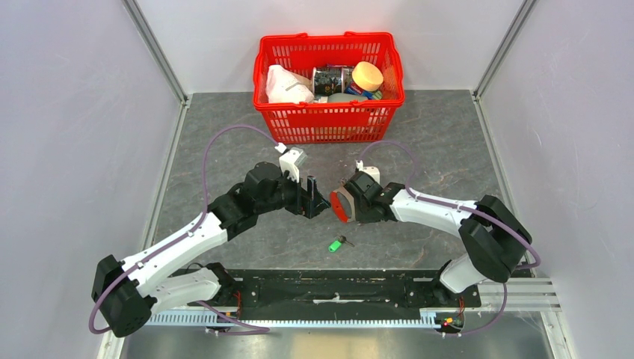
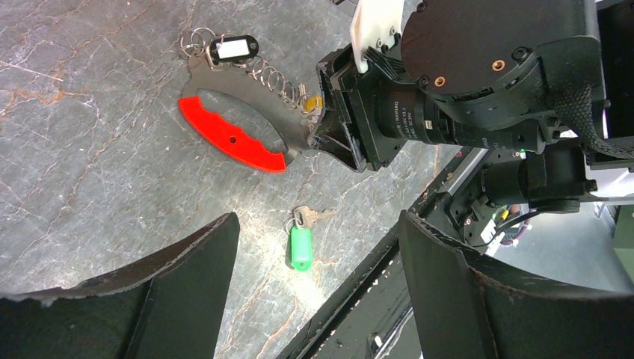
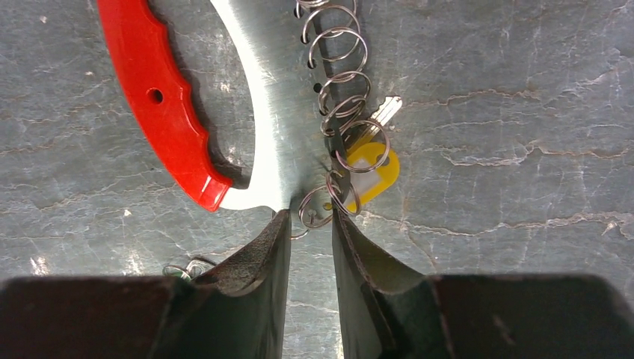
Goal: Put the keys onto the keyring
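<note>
The keyring (image 3: 168,105), a red grip on a curved metal plate with a row of wire rings, lies on the table. My right gripper (image 3: 308,217) is closing on the plate's narrow end, with one ring between the tips. A yellow-tagged key (image 3: 371,168) and a black-tagged key (image 2: 233,48) are on the rings. A green-tagged key (image 2: 300,245) lies loose on the table near the front edge (image 1: 340,242). My left gripper (image 2: 318,221) hovers open above it, empty, facing the right gripper (image 1: 344,200) and the keyring (image 1: 338,205).
A red mesh basket (image 1: 329,37) with jars and a white bag stands at the back of the table. The black base rail (image 1: 336,288) runs along the near edge, close to the green-tagged key. Grey walls close in both sides.
</note>
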